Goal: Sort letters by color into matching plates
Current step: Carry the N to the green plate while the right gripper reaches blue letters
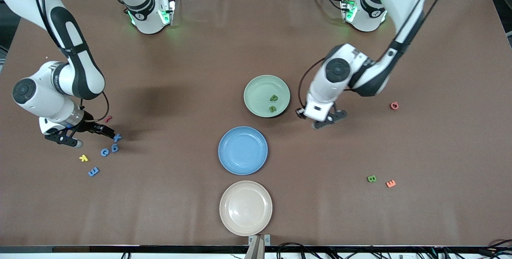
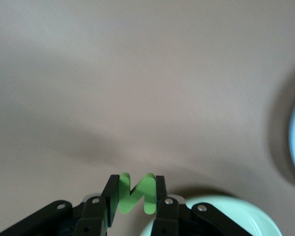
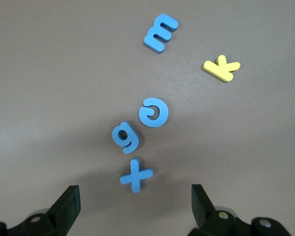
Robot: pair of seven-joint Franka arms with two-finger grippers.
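Presently, in the front view, the left gripper (image 1: 329, 119) hangs over bare table just beside the mint green plate (image 1: 256, 87), which holds two green letters (image 1: 273, 103); the blue plate (image 1: 243, 150) lies nearer the camera, the beige plate (image 1: 245, 207) nearer still. A green letter B (image 1: 371, 178) and two orange letters (image 1: 391, 183) lie toward the left arm's end. The right gripper (image 1: 80, 135) hangs over four blue letters (image 1: 105, 152) and a yellow K (image 1: 83, 157). In the left wrist view, the fingers (image 2: 110, 194) pinch a green letter N (image 2: 136, 192) between them, above the mint plate's rim. In the right wrist view, the fingers (image 3: 69, 206) stand spread wide, the blue plus-shaped letter (image 3: 135, 174) lying on the table between them.
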